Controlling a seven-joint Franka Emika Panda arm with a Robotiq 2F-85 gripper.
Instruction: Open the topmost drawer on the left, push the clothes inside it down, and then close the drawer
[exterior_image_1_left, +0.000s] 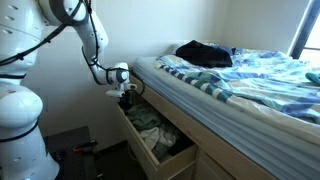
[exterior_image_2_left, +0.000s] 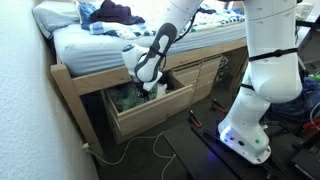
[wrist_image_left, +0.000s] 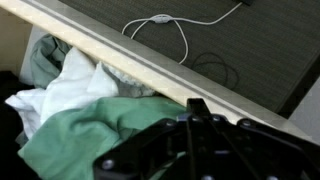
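The topmost drawer (exterior_image_1_left: 138, 150) (exterior_image_2_left: 150, 116) stands pulled out from under the bed, a pale wood box with a flat front panel (wrist_image_left: 150, 62). The clothes (exterior_image_1_left: 152, 130) (exterior_image_2_left: 128, 98) (wrist_image_left: 85, 130) fill it in a heap of white, grey-green and dark cloth. My gripper (exterior_image_1_left: 125, 93) (exterior_image_2_left: 151, 88) (wrist_image_left: 198, 105) is shut with nothing between its fingers. It hangs just above the heap, close to the inner side of the front panel. Whether the fingertips touch the cloth I cannot tell.
Above the drawer, the bed carries blue-and-white striped bedding (exterior_image_1_left: 250, 70) and a large black garment (exterior_image_1_left: 203, 53). More drawer fronts (exterior_image_2_left: 205, 72) line the bed frame. A white cable (exterior_image_2_left: 165, 150) (wrist_image_left: 165, 22) lies on the dark floor. The robot base (exterior_image_2_left: 245, 135) stands close by.
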